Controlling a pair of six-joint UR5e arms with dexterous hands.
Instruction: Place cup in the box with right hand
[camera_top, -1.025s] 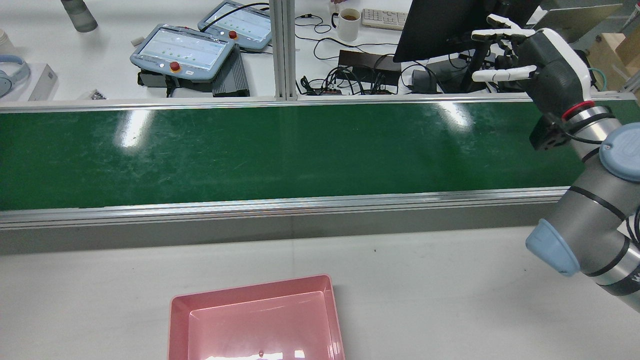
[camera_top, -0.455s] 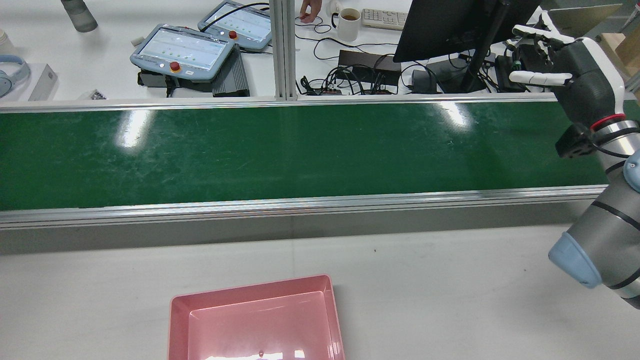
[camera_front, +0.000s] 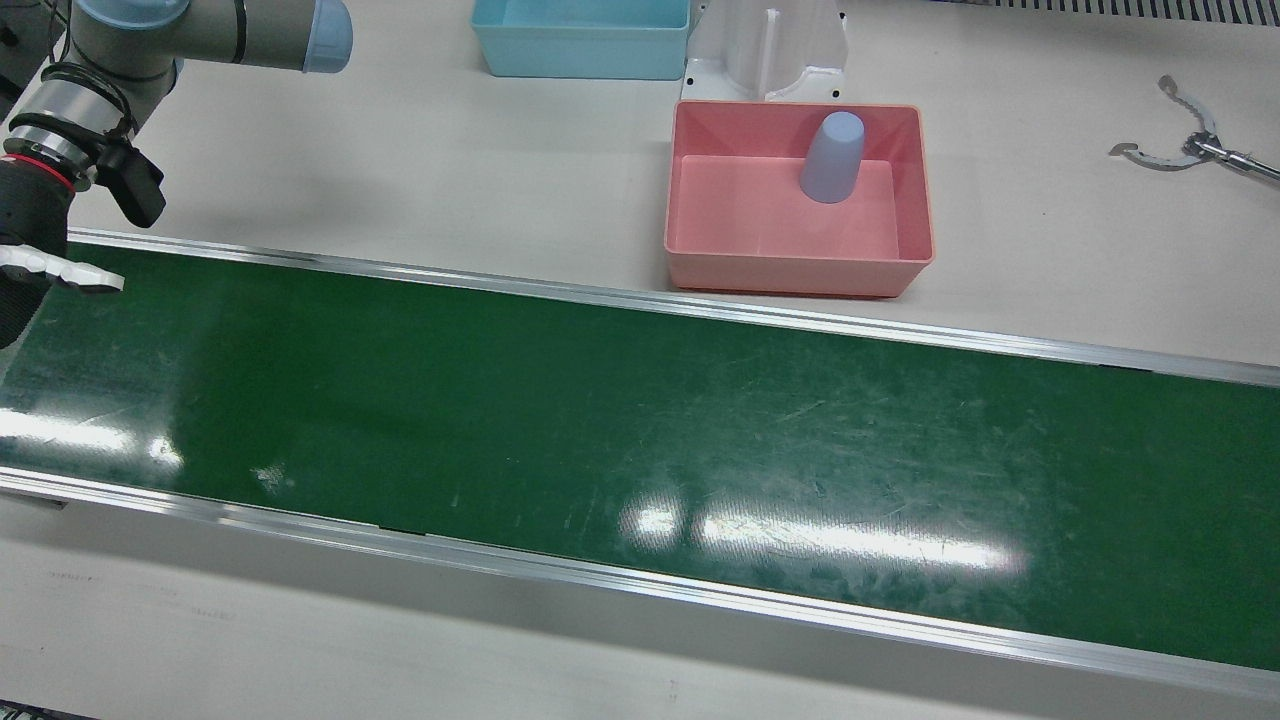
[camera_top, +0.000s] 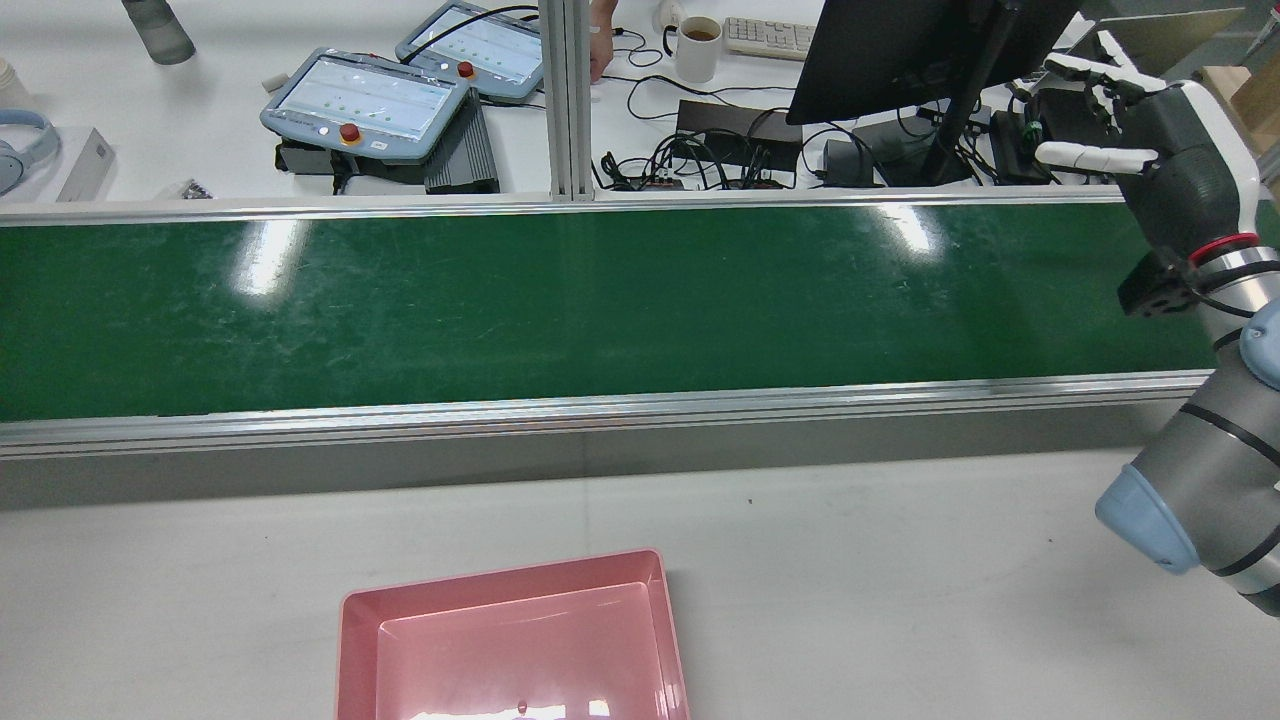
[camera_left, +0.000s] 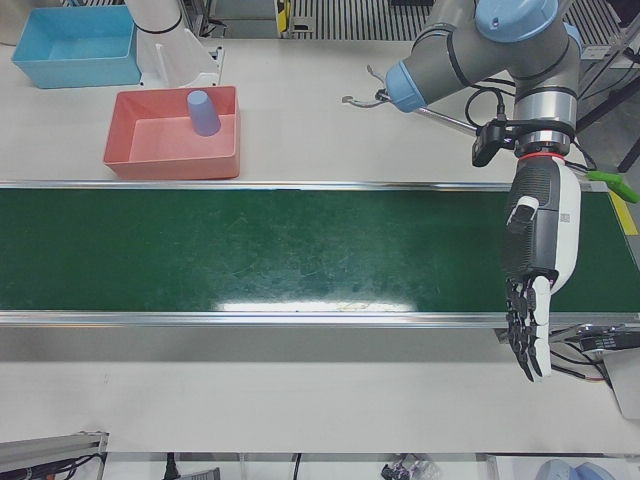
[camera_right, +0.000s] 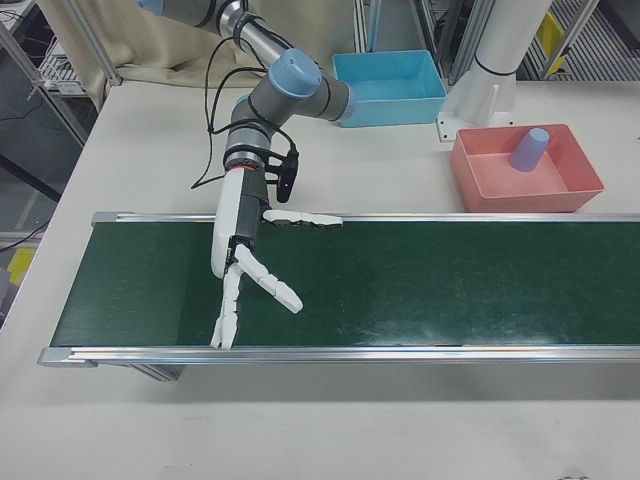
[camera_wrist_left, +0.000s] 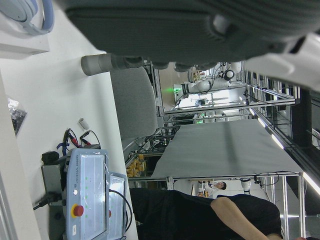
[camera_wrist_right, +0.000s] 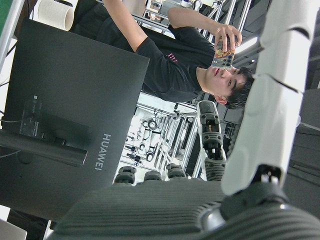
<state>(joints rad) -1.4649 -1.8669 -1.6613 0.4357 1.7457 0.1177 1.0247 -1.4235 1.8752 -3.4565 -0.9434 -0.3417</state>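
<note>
right hand (camera_right: 250, 265) is empty on my feed, fingers spread wide and stretched flat over the green conveyor belt (camera_front: 640, 440), pointing out toward the operators' side, holding nothing. its arm (camera_right: 285, 95) comes down from the table side, and the wrist hangs over the belt's near rail. left hand (camera_left: 535, 270) is likewise open and flat, fingers straight and close together, reaching across the belt past its far rail, empty too.

after the belt, the next biggest thing i see is the pink box (camera_front: 905, 185) on the white table just beside the belt's edge, with a blue bin (camera_front: 580, 55) further back. the cup (camera_front: 832, 158) sits inside the pink box, toward its back wall, upside down: closed base up, wide mouth on the floor of the box, long axis upright and leaning slightly.

in the rear view only the box's front part (camera_top: 660, 600) shows, so the cup is cut off there. both hand cameras show mostly the desks and a person beyond, nothing of the cup.
</note>
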